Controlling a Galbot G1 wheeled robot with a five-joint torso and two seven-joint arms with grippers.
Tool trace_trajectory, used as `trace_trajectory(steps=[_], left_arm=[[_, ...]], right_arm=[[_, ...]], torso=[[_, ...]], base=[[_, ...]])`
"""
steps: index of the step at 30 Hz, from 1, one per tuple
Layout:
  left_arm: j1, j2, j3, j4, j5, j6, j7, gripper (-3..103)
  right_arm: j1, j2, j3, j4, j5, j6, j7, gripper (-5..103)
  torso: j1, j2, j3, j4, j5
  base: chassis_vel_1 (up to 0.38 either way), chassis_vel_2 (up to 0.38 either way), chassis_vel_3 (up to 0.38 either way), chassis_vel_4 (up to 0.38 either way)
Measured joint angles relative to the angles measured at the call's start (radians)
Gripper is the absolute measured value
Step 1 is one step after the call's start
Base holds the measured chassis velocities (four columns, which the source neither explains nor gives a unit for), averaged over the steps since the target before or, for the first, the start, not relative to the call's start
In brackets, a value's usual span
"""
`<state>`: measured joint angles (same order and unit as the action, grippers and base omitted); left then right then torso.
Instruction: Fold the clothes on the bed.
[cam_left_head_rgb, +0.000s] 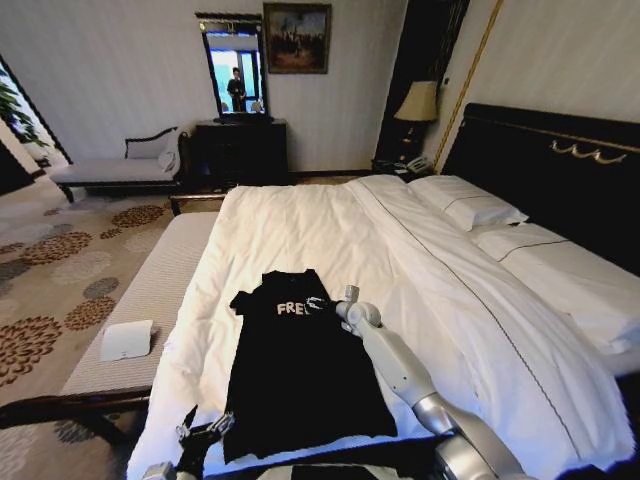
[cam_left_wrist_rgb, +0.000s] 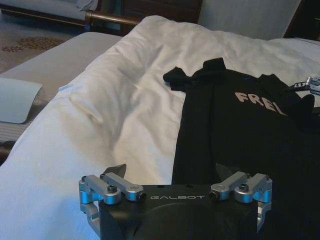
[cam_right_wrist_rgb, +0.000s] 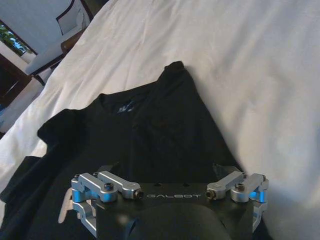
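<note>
While both open end effectors, left (cam_left_head_rgb: 205, 432) and right (cam_left_head_rgb: 322, 303), hover, the T-shirt (cam_left_head_rgb: 300, 370) does not hide their tips.

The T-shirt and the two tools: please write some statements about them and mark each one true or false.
1. The T-shirt lies on the bed. True.
2. The right tool is at the shirt's chest, near the letters. True.
3. The T-shirt is white. False: it is black, with white letters.
4. The left tool is at the pillows. False: it is at the shirt's lower left corner, near the bed's edge.
5. The left tool is shut. False: in the left wrist view it stands open.
</note>
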<state>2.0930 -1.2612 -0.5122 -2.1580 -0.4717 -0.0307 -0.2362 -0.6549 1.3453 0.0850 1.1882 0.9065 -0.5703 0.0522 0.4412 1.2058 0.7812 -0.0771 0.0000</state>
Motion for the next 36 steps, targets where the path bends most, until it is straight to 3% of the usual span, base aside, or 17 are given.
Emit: trace_trajectory(steps=[7,13,19,29,36], left_arm=[[-0.001,-0.007,0.002,-0.003,0.001,-0.002,0.0,100],[0.015,-0.006,-0.018,-0.011,-0.003,-0.014,0.002,100],[0.039,-0.018,-0.039,-0.018,-0.01,-0.032,0.013,100],[0.042,-0.024,-0.036,-0.007,-0.011,-0.042,0.02,100],[0.034,-0.022,-0.034,-0.003,-0.016,-0.041,0.02,100]], right_arm=[[0.006,0.011,-0.012,-0.031,-0.009,0.004,-0.004,100],[0.035,0.061,-0.033,-0.06,0.024,-0.003,0.001,100],[0.038,0.087,-0.076,-0.009,0.055,-0.02,0.02,100],[-0.029,0.044,-0.201,0.173,0.056,-0.041,0.029,100],[-0.052,0.03,-0.195,0.25,0.055,-0.047,0.029,100]], torso=[[0.0,0.0,0.0,-0.0001,-0.0001],[0.0,0.0,0.0,-0.0001,-0.0002],[0.0,0.0,0.0,0.0001,-0.0001],[0.0,0.0,0.0,0.0001,0.0],[0.0,0.0,0.0,0.0002,0.0]], base=[[0.0,0.0,0.0,0.0],[0.0,0.0,0.0,0.0],[0.0,0.0,0.0,0.0],[0.0,0.0,0.0,0.0],[0.0,0.0,0.0,0.0]])
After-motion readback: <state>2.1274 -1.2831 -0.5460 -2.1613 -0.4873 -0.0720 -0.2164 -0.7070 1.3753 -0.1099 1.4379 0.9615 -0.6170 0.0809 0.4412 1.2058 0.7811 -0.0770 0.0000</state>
